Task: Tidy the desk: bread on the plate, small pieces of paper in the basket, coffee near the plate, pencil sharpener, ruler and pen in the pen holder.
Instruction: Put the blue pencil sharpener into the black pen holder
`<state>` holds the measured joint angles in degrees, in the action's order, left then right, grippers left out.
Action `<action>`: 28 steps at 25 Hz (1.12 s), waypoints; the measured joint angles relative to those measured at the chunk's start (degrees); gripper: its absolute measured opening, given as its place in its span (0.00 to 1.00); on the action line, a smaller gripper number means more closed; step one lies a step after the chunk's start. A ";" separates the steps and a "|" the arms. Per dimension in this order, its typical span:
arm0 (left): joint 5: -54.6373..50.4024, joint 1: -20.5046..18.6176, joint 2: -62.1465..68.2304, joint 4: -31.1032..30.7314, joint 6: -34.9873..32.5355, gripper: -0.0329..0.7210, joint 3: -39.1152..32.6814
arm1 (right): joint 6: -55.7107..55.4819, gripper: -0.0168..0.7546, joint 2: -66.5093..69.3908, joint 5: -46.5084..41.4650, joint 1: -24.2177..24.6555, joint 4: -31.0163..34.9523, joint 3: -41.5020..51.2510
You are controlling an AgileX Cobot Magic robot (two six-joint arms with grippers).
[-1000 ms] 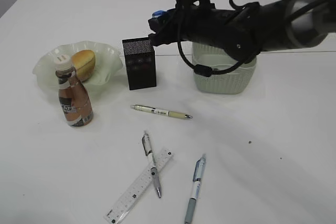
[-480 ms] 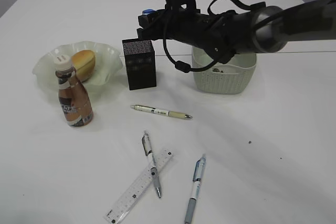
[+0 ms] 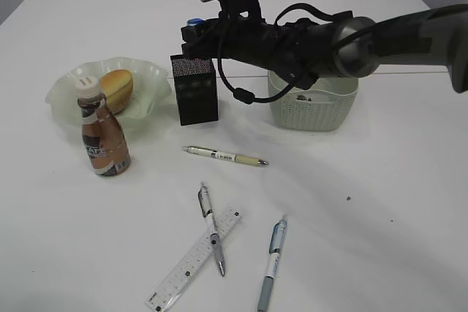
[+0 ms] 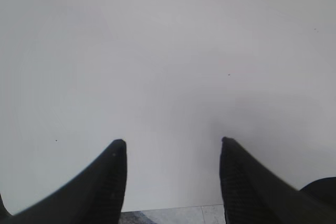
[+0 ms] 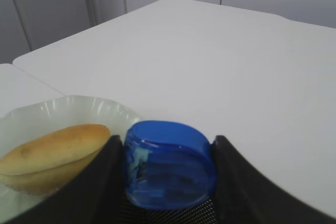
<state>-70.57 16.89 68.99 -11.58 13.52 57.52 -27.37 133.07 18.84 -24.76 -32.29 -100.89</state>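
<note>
A: Working outward from the black square mesh pen holder point(image 3: 195, 90), what is lying nearest the camera?

B: The flat translucent whitish ruler point(image 3: 194, 258) is lying well in front of it, its long axis slanting from near left to far right. A silver pen point(image 3: 211, 229) is crossing over it, and a blue-grey pen point(image 3: 271, 263) is resting just to its right. A cream pen point(image 3: 224, 156) is lying crosswise closer to the holder, tip pointing right.

A: And the gripper?

B: The right gripper point(image 5: 165, 182) is hanging just above the holder's top, its jaws clamping the sides of a rounded blue plastic pencil sharpener point(image 5: 169, 163). The left gripper point(image 4: 172, 177) is standing parted over bare white desk point(image 4: 168, 51), holding nothing.

A: What is beside the holder?

B: Left of it, the small brown coffee bottle point(image 3: 102, 138) is standing upright, touching the wavy pale green glass plate point(image 3: 67, 94) where the golden bun point(image 3: 117, 88) is lying. Right of it the sage-green perforated basket point(image 3: 313, 110) is sitting, partly under the arm. Behind the holder the desk is running open to its far edge.
</note>
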 joint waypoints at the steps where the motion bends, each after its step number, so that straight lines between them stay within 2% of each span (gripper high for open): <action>1: 0.00 0.00 0.00 0.00 0.00 0.59 0.00 | 0.00 0.44 0.39 0.00 0.00 -0.27 -0.71; 7: 0.00 0.00 0.00 0.00 0.00 0.59 0.00 | -1.22 0.44 3.78 -1.66 0.00 -1.54 -4.69; 28: 0.00 0.00 0.00 0.00 0.00 0.59 0.00 | -1.90 0.47 4.66 -2.16 0.12 -3.70 -5.29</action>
<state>-70.57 16.89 68.99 -11.58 13.52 57.52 -29.27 137.73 16.68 -24.64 -35.98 -106.17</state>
